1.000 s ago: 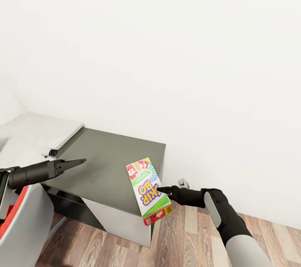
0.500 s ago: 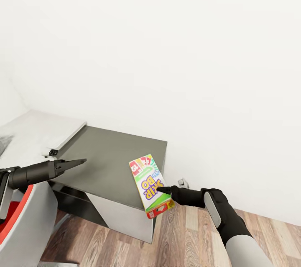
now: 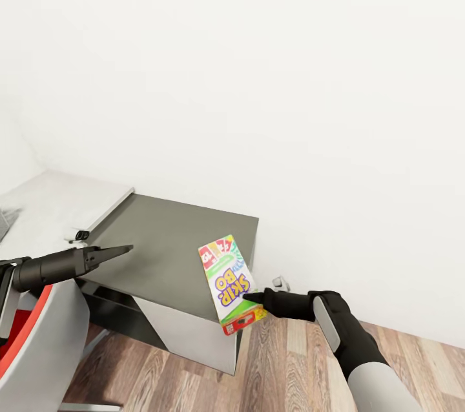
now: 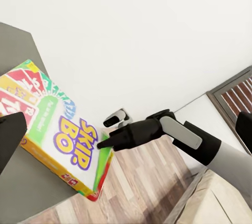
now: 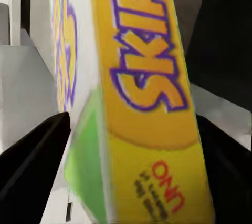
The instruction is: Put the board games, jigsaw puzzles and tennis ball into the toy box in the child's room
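Head view shows the dark grey part of the desk (image 3: 174,250) against a white wall, with its lighter grey part (image 3: 58,202) running off to the left. The SKIP-BO board game (image 3: 229,283) lies tilted at the desk's right front corner, its near end sticking out past the edge over the wood-plank floor (image 3: 284,367). The right tool (image 3: 253,298) is at the box's right long edge, its dark fingers closed on that edge. Right wrist view puts the yellow side of the board game (image 5: 147,103) directly between the two dark fingers (image 5: 31,155), one on each side and pressed against it, so this tool is pinching the box.

Left wrist view looks across at the same box (image 4: 58,129), with the right tool (image 4: 105,142) touching its edge and the right arm's own small wrist camera beside that tool.

The left tool (image 3: 126,248) hovers above the front left of the dark desk top, well apart from the box, holding nothing; its fingers read as one thin point, but are spread wide open. A red and grey chair (image 3: 35,341) stands below the left arm.
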`<state>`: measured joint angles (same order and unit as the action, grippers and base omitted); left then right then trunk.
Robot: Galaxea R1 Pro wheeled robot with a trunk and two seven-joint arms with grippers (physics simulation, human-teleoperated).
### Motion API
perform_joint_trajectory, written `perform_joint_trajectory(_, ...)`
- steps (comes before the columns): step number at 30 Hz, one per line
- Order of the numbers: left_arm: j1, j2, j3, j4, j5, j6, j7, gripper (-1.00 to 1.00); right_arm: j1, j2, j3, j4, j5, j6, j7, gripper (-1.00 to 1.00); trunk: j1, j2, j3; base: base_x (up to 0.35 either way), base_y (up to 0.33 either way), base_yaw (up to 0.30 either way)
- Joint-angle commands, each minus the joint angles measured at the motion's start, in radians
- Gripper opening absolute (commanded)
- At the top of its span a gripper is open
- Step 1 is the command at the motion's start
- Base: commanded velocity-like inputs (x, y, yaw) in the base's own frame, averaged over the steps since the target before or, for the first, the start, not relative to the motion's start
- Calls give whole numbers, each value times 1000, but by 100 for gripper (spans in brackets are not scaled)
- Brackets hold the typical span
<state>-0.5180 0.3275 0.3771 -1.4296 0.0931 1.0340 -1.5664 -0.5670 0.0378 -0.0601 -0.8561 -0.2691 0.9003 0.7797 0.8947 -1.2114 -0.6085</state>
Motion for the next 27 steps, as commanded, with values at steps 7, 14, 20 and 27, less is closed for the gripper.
perform_joint_trajectory(7,0,1,0,0,0,11,-4,100,-1,-3,-3,0,8,2,5,-100,0,-1,-1,-8,0,0)
perform_joint_trajectory(14,0,2,-1,0,0,11,-4,100,-1,-4,-3,0,8,2,6,-100,-19,34,15,0,0,0)
perform_joint_trajectory(20,0,1,-2,0,-1,12,-4,100,-1,-5,-4,0,8,-2,7,-100,-42,76,34,0,0,0)
perform_joint_trajectory(27,0,1,-3,0,-1,12,-4,100,0,-7,-11,0,-3,-5,7,-100,-69,125,55,0,0,0)
